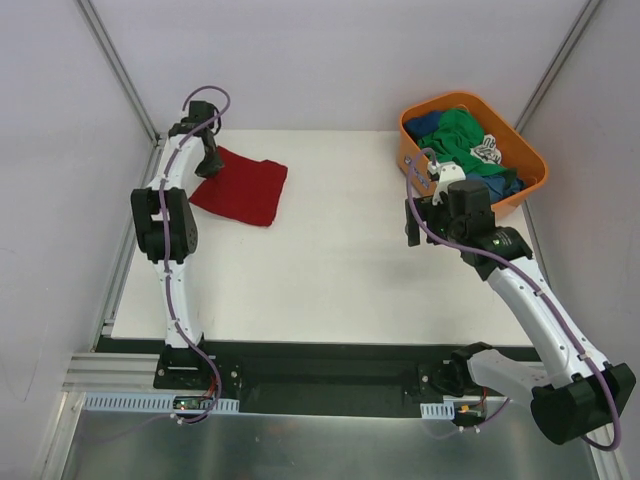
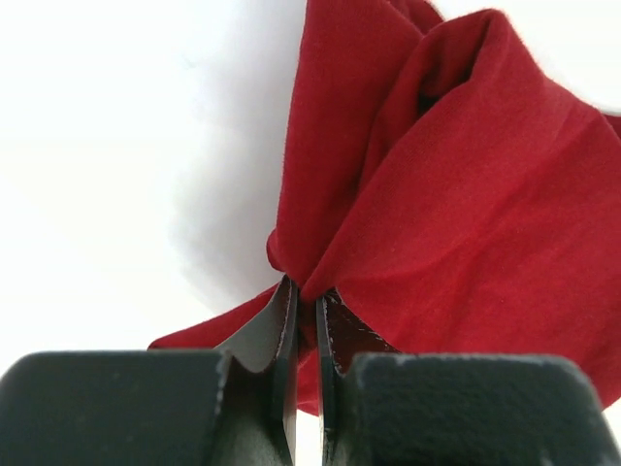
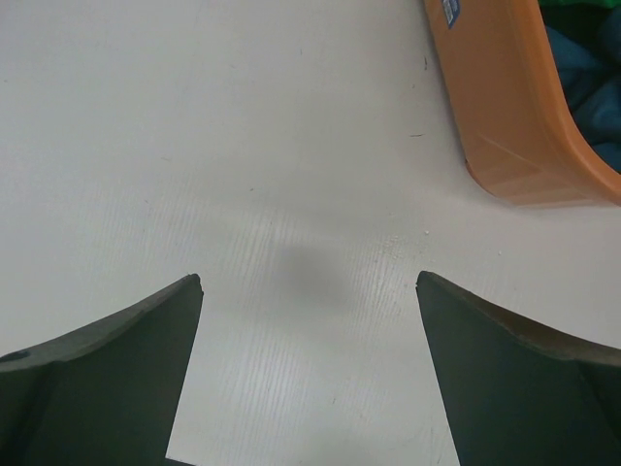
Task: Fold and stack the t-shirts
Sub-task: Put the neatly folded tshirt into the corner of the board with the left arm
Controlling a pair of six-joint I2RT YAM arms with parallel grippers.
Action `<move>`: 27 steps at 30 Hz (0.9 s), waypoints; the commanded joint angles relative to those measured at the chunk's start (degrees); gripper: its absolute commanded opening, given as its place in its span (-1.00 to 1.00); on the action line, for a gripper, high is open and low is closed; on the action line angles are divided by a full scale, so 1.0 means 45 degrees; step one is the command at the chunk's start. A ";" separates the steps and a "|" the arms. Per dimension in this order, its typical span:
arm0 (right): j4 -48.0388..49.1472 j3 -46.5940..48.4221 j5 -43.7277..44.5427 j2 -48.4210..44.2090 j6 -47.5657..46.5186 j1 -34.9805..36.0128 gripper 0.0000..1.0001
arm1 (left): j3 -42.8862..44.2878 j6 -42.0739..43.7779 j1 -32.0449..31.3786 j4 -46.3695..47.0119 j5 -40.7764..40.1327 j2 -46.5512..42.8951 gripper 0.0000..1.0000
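A dark red t-shirt (image 1: 243, 187) lies folded at the far left of the white table. My left gripper (image 1: 211, 166) is at its left corner, shut on a pinch of the red cloth (image 2: 408, 214), which bunches up from between the fingertips. Green and blue t-shirts (image 1: 462, 140) are heaped in the orange tub (image 1: 527, 190) at the far right. Left of the tub hangs my right gripper (image 1: 424, 222), open above bare table (image 3: 291, 194) with nothing between its fingers (image 3: 126, 369).
The tub's orange wall (image 3: 505, 107) stands close to the right gripper's far right side. A white and black patterned cloth (image 1: 487, 151) lies among the tees in the tub. White walls enclose the table on three sides.
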 commanded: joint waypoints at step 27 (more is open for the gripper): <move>-0.0927 0.0415 0.0682 0.0122 0.1154 -0.0065 0.93 | 0.6364 0.1332 0.2219 0.1874 -0.1386 0.2722 -0.03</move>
